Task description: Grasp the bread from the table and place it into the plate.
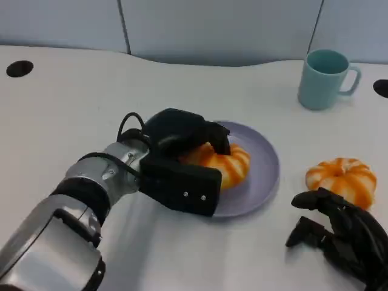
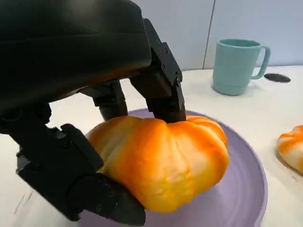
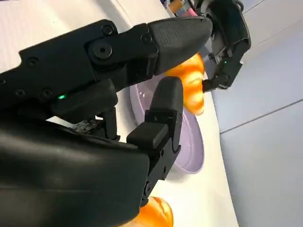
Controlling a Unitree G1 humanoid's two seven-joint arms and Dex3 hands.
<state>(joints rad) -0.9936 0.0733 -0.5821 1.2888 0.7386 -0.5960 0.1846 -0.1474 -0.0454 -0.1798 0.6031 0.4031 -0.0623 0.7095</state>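
Left hand (image 1: 182,159) around bread (image 1: 223,162) on plate (image 1: 262,173)

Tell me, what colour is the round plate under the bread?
The round plate is pale purple, clearest in the left wrist view.

Head camera looks down over the table; both wrist cameras sit close, sharing the plate (image 1: 264,176).

Teal mug (image 1: 324,79) is seen upright on white table (image 1: 73,115), far right, handle turned right. Mug is also seen in left wrist view (image 2: 236,66). Black round holes are set in table: one far left (image 1: 19,68), one at right edge (image 1: 382,88). Grey-blue wall panels (image 1: 212,27) are seen behind table.
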